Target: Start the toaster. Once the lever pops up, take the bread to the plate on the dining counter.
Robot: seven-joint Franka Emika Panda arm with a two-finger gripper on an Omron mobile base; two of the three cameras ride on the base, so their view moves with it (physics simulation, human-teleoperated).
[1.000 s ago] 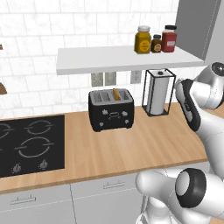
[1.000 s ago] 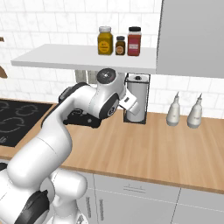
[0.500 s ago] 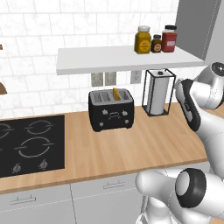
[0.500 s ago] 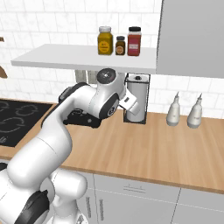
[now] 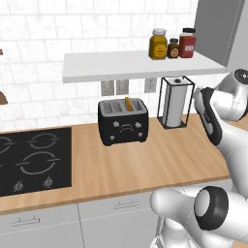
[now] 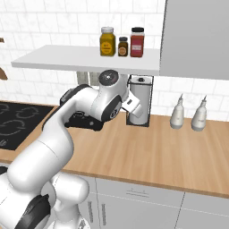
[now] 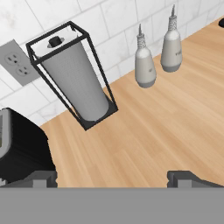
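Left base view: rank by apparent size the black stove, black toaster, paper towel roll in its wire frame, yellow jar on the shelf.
1. Flat black stove, cut off at the left edge
2. Boxy glossy black toaster
3. White paper towel roll in its black wire frame
4. Yellow jar

A wide stretch of bare tabletop (image 5: 160, 160) is lying open in front of the toaster (image 5: 123, 121), running to the front edge. A white shelf (image 5: 135, 65) is hanging over the back edge, capping the room above the toaster's slots. Just beside the toaster, toward the right end, a caged paper towel roll (image 5: 174, 102) is standing against the back wall. Further along the back edge, 2 grey bottles (image 6: 188, 117) are standing close together.
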